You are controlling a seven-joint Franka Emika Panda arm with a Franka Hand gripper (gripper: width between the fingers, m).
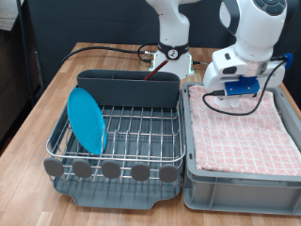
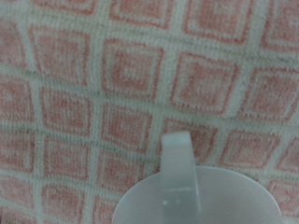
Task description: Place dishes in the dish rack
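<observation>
Setting: wooden table (image 1: pixel 38 99) carrying the dish rack (image 1: pixel 127 132) at the exterior view's left and a lighter grey bin (image 1: pixel 240 184) lined with pink checked cloth (image 1: pixel 240 137) at its right.
Done so far: blue plate (image 1: pixel 87 120) stands on edge in the wire grid, near the rack's left side.
End effector (image 1: pixel 240 88): low over the far end of the cloth in the bin; how far its fingers are open cannot be told, and nothing is seen between them.
Mug (image 2: pixel 187 191): the wrist view shows a white handled mug on the cloth, just beneath the camera, handle pointing away from the rim.
Step in hand: by my reading, going after the mug.
Next move calls for: fingers lined up on handle or rim before closing.
Hidden: the fingers and the mug in the exterior view; the wooden spoon shows only its handle there.
</observation>
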